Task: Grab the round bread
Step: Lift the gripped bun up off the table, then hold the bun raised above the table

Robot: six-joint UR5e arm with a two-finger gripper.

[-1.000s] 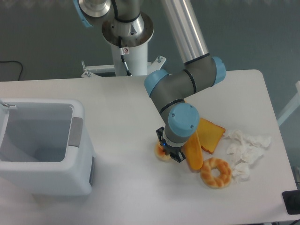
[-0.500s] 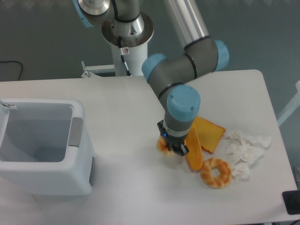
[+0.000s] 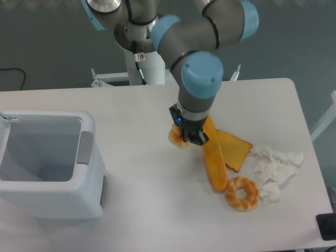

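Note:
The round bread (image 3: 175,136) is a small golden-orange bun, partly hidden by the gripper. My gripper (image 3: 182,137) is shut on it and holds it in the air above the white table (image 3: 131,110), left of the long loaf. Only the bun's left side shows beside the black fingers (image 3: 191,137).
A long orange loaf (image 3: 215,160) lies on an orange toast slice (image 3: 237,150). A ring-shaped bread (image 3: 242,193) lies in front of them. Crumpled white tissue (image 3: 275,167) is at the right. A white bin (image 3: 44,163) stands at the left.
My gripper has risen from the table with the round bread in it and moved up and slightly left. The other items have stayed put.

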